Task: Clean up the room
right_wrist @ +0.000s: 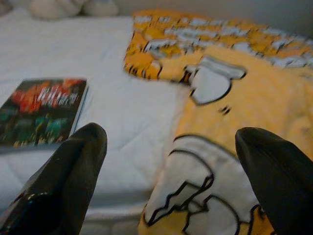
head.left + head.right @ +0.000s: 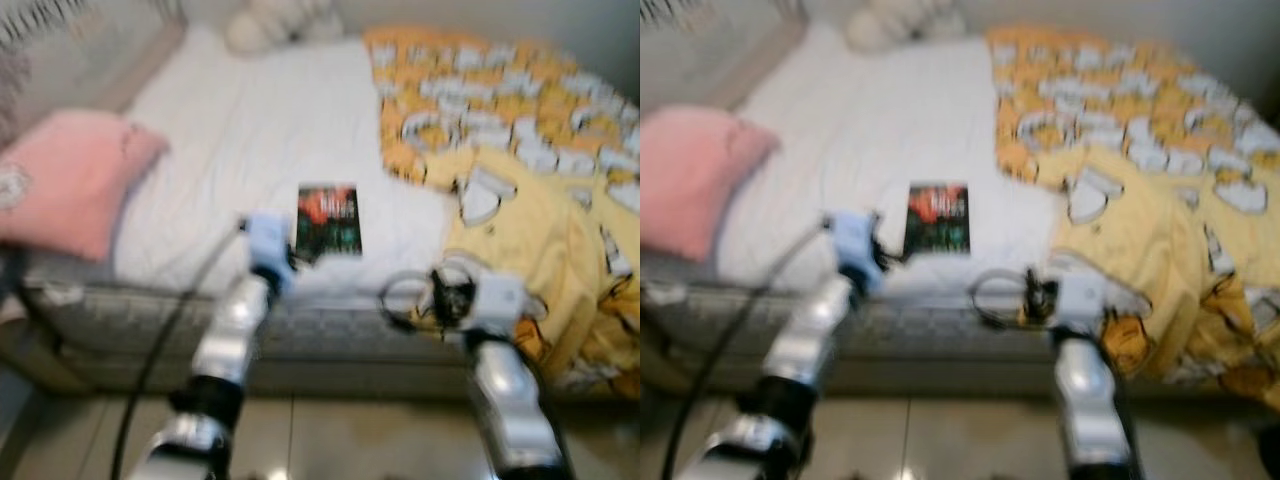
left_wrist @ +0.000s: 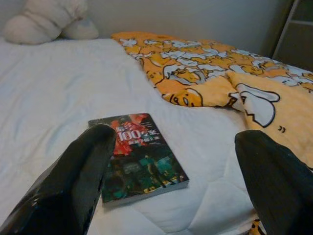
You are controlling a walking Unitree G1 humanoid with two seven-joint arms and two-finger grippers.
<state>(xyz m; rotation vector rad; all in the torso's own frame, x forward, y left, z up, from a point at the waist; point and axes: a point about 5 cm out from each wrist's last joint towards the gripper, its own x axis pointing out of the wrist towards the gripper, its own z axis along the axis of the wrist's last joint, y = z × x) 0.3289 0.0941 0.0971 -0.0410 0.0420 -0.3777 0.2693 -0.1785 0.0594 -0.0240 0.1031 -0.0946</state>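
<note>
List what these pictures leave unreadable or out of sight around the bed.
- Book: cover text beyond "100" is too small in the left wrist view, blurred in the eye views.
- Pale soft toy: cut off by the left wrist frame edge, a blur in the eye views.
- Pink pillow: cut by the frame edge in the eye views.
- Yellow blanket: covers the bed beneath.
- Left gripper: near fingertip overlaps the book's corner; no contact.
</note>
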